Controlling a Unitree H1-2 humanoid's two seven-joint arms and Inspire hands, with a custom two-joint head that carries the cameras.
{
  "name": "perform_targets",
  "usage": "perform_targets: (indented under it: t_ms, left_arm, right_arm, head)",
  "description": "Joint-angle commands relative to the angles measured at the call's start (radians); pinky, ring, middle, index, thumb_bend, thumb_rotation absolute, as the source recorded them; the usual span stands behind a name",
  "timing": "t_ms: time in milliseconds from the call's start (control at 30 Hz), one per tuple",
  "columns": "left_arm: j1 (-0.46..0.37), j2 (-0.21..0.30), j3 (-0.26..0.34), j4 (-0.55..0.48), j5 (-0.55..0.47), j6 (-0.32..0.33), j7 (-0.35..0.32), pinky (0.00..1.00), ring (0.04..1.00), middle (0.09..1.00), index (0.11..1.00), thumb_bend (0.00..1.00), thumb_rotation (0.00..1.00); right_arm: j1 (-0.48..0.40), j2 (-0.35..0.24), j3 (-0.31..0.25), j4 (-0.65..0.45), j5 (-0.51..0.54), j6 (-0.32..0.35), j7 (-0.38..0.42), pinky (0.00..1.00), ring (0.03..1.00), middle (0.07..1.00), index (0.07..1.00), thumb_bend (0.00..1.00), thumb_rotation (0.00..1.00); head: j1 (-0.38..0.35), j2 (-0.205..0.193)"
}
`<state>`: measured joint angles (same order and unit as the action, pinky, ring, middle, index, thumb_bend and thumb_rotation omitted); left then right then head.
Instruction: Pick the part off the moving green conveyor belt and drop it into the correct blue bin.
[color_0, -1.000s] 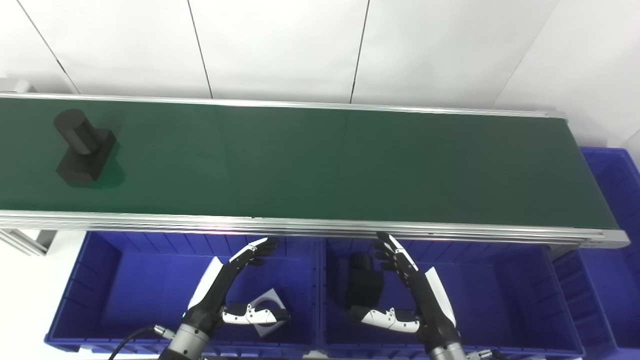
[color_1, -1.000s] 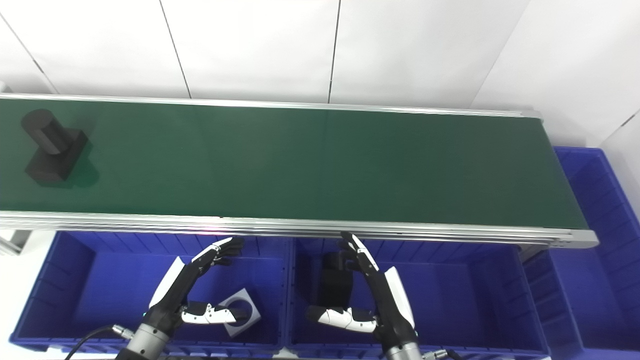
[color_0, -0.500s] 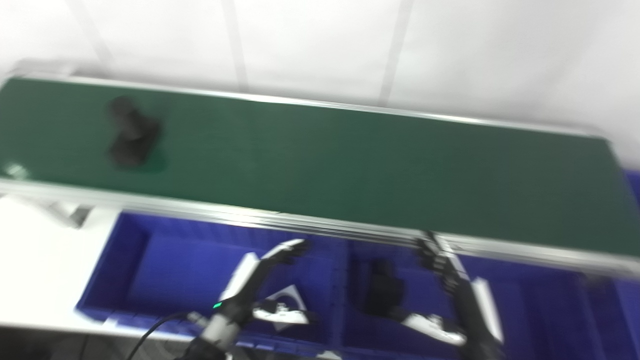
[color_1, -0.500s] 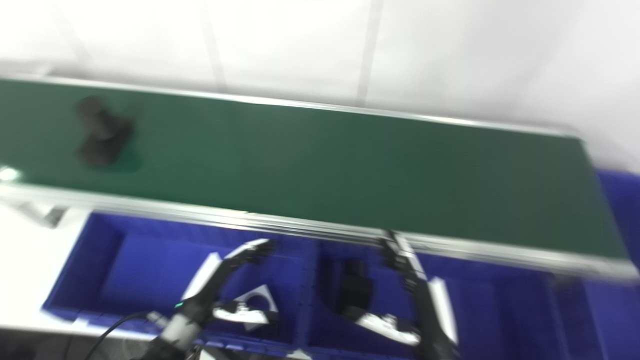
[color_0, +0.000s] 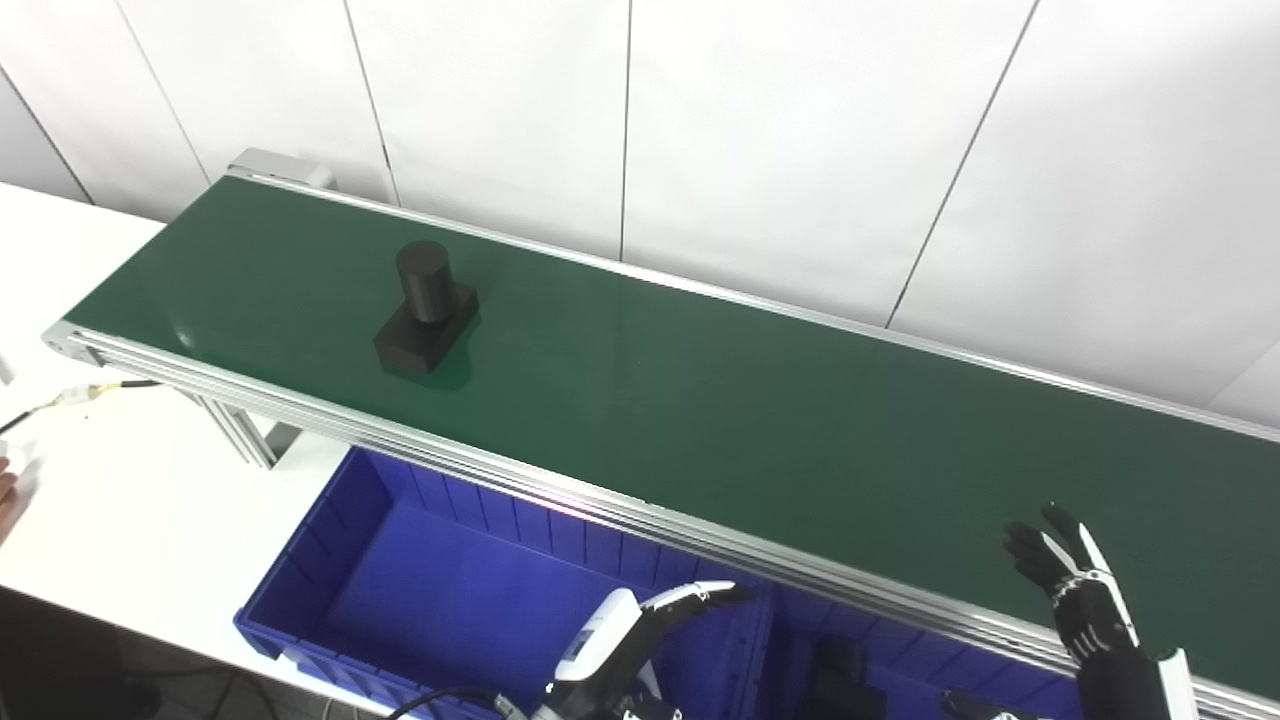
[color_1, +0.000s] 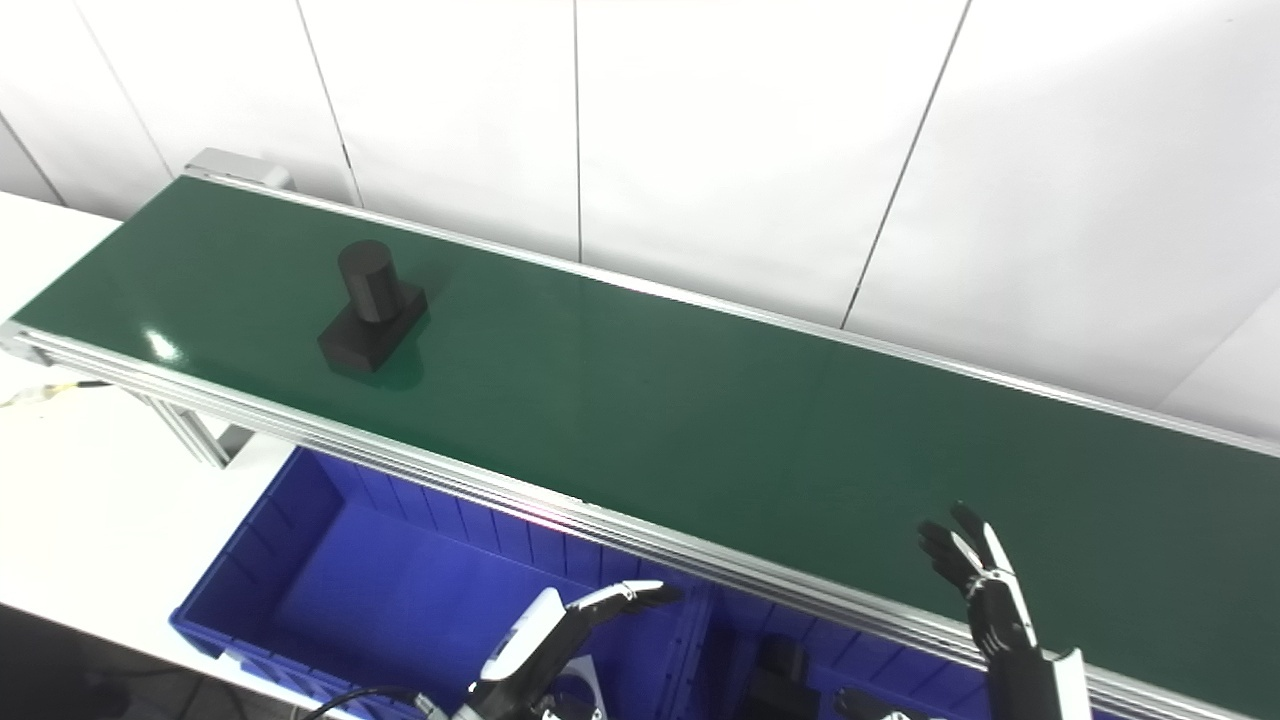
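A black part (color_0: 425, 309), a short cylinder standing on a square block, rides on the green conveyor belt (color_0: 700, 400) toward its left end. My left hand (color_0: 630, 645) is open and empty, low over the left blue bin (color_0: 420, 590). My right hand (color_0: 1090, 615) is open and empty, raised over the belt's near edge at the right, far from the part. A second black part (color_0: 838, 675) lies in the bin to the right, partly cut off by the picture's bottom edge.
The belt's aluminium rail (color_0: 600, 505) runs between my left hand and the belt. A white table (color_0: 110, 470) lies at the left with a cable (color_0: 70, 398) on it. White wall panels stand behind the belt.
The camera has swung left and up, so the whole picture has shifted. The black part sits farther along the belt. My right hand has risen from the bin to above the belt's edge.
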<state>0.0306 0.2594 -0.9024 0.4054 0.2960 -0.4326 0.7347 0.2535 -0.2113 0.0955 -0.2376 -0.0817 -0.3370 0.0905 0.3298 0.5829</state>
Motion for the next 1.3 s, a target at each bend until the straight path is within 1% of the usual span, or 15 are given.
perform_targets:
  t_ms: [0,167,200,267,300,333,467,633,767,967,1167,1267]
  left_arm:
    - [-0.031,-0.007,-0.01,-0.004,0.019,-0.037,0.044,0.76,0.797,0.817,0.808,0.89,0.31]
    - [-0.035,-0.007,-0.023,0.001,0.013,-0.037,0.053,0.77,0.805,0.822,0.814,0.89,0.32]
    - [-0.036,-0.006,-0.027,0.003,0.011,-0.037,0.055,0.77,0.804,0.821,0.812,0.89,0.32]
    - [-0.039,-0.005,-0.033,0.006,0.009,-0.037,0.062,0.76,0.801,0.821,0.811,0.89,0.31]
    - [-0.04,-0.004,-0.038,0.008,0.007,-0.037,0.064,0.76,0.801,0.821,0.811,0.89,0.31]
    - [-0.041,-0.003,-0.041,0.009,0.005,-0.037,0.066,0.77,0.8,0.822,0.81,0.89,0.3]
    - [-0.044,0.0,-0.05,0.017,0.014,-0.037,0.075,0.76,0.798,0.819,0.81,0.89,0.32]
    - [-0.051,0.004,-0.071,0.029,0.017,-0.037,0.104,0.75,0.792,0.812,0.806,0.9,0.32]
    - [-0.056,0.009,-0.085,0.032,0.011,-0.037,0.113,0.75,0.79,0.812,0.804,0.9,0.32]
    - [-0.056,0.017,-0.091,0.024,0.0,-0.037,0.111,0.75,0.791,0.812,0.807,0.91,0.32]
    - [-0.04,0.018,-0.065,0.006,-0.032,-0.037,0.065,0.77,0.801,0.816,0.807,0.92,0.35]
    - [-0.036,0.018,-0.058,0.001,-0.034,-0.037,0.059,0.78,0.803,0.815,0.807,0.92,0.35]
  right_arm:
    - [-0.03,-0.005,-0.011,-0.023,0.011,-0.019,0.006,0.85,0.858,0.866,0.952,0.86,0.43]
    - [-0.073,0.003,-0.019,-0.043,-0.011,0.028,0.013,0.84,0.857,0.863,0.944,0.87,0.43]
    - [-0.083,0.005,-0.019,-0.047,-0.015,0.04,0.014,0.83,0.856,0.862,0.943,0.87,0.43]
    - [-0.098,0.009,-0.02,-0.053,-0.019,0.057,0.015,0.83,0.85,0.857,0.938,0.87,0.42]
    - [-0.113,0.011,-0.018,-0.057,-0.017,0.074,0.017,0.84,0.851,0.857,0.937,0.88,0.42]
    - [-0.123,0.013,-0.017,-0.06,-0.016,0.086,0.019,0.84,0.855,0.859,0.935,0.88,0.41]
    - [-0.18,0.015,-0.012,-0.062,-0.041,0.119,0.029,0.84,0.849,0.851,0.927,0.88,0.42]
    - [-0.264,0.026,-0.002,-0.07,-0.074,0.164,0.037,0.8,0.825,0.831,0.912,0.87,0.39]
    - [-0.325,0.036,0.005,-0.082,-0.104,0.227,0.044,0.79,0.818,0.837,0.908,0.88,0.39]
    - [-0.386,0.057,0.02,-0.101,-0.137,0.297,0.056,0.77,0.803,0.828,0.909,0.86,0.37]
    - [-0.447,0.082,0.049,-0.1,-0.185,0.346,0.061,0.74,0.794,0.825,0.898,0.86,0.38]
    - [-0.472,0.091,0.059,-0.087,-0.195,0.361,0.066,0.74,0.8,0.828,0.896,0.86,0.37]
  head:
    - [-0.005,0.0]
    - [-0.017,-0.004]
    - [-0.028,-0.014]
    - [-0.028,-0.014]
    - [-0.032,-0.022]
    - [-0.032,-0.022]
    - [-0.041,-0.029]
    - [-0.055,-0.037]
    - [-0.065,-0.04]
    - [-0.101,-0.034]
    - [-0.124,-0.032]
    - [-0.126,-0.032]
